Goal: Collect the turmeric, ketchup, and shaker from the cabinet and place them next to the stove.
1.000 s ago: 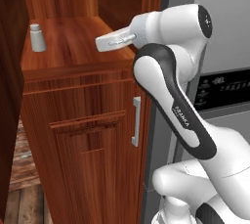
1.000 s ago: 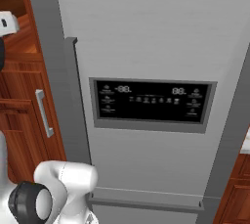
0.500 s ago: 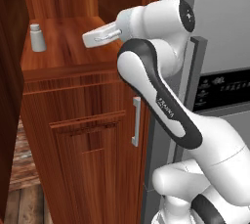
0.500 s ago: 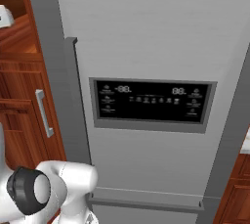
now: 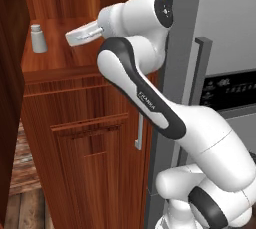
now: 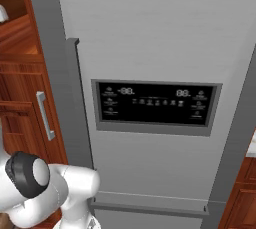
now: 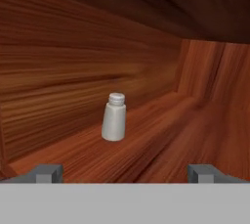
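Since a second ago my arm has swung further left into the cabinet (image 5: 75, 138) niche, so the pincer (image 5: 75, 35) now sits closer to the shaker (image 5: 37, 38) than it did; the shaker itself has not shifted on its shelf, and the base views frame the same scene as before.

From the left base view I see the pincer reaching in over the shelf of the reddish-brown cabinet, pointing left toward the shaker, with a clear gap between them. The shaker stands upright near the left side of the niche, pale grey-white with its narrower cap on top. Below the shelf is the cabinet door with its long grey bar handle (image 5: 139, 133), and to the right of the cabinet stands the grey refrigerator (image 5: 225, 48).

From the hand view the pincer (image 7: 124, 171) is released, its two dark tips spread wide apart near the bottom corners with nothing between them. The shaker (image 7: 114, 117) stands ahead of it on the wooden shelf, a little left of centre between the tips, upright and apart from the side wall behind it.

From the right base view I get mostly the refrigerator (image 6: 150, 33) front with its dark display panel (image 6: 155, 105), and the edge of the cabinet (image 6: 20, 103) at far left with the bar handle (image 6: 45, 115).
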Available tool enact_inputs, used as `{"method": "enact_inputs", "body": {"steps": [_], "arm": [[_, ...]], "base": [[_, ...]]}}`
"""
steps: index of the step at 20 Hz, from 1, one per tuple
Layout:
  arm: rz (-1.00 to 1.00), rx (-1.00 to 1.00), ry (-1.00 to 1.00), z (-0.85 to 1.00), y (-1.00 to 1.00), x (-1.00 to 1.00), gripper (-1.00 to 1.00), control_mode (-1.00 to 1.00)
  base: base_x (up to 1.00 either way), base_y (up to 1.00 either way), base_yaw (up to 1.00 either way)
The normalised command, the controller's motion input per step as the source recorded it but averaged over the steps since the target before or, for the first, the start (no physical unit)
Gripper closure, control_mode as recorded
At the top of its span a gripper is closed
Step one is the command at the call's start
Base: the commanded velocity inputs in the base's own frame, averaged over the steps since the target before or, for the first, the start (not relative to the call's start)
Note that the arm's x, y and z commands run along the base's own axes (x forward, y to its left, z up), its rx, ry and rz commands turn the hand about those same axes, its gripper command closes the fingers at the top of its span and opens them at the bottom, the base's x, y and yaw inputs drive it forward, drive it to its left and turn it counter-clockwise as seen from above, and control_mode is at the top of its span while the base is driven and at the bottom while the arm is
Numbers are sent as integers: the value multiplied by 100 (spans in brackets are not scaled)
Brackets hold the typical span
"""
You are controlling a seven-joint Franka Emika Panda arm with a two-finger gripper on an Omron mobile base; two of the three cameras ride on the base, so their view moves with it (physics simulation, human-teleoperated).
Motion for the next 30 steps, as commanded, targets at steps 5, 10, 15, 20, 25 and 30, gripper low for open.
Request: {"method": "enact_inputs", "body": {"steps": [5,10,15,20,25,30], "arm": [[0,0,0,0,30,31,-100,-100],[0,0,0,0,25,28,-100,-100],[0,0,0,0,30,17,-100,-100],[0,0,0,0,28,11,-100,-100],[0,0,0,0,10,2,-100,-100],[0,1,0,-2,0,9,-100,-100]], "base": [[0,0,0],[0,0,0],[0,0,0],[0,0,0],[0,0,0],[0,0,0]]}}
